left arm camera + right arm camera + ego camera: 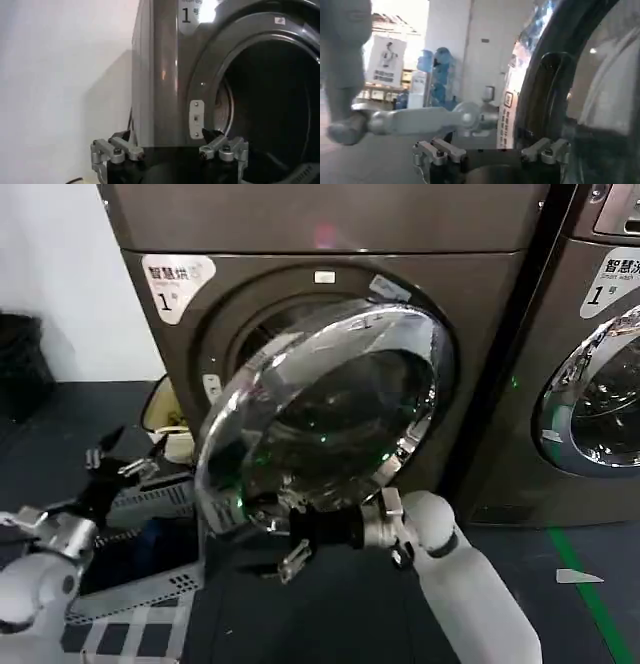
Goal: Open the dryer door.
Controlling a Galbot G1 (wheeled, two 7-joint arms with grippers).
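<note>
The right end effector (292, 546), fingers spread and released, sits just below the lower rim of the dryer door (325, 414), which stands swung partly open before the dryer's drum opening (262, 324). The left end effector (118, 464), fingers apart, waits left of the door.

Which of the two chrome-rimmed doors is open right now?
The dryer door on the machine marked 1, swung out from its opening; the neighbouring machine's door sits flush and shut.
</note>
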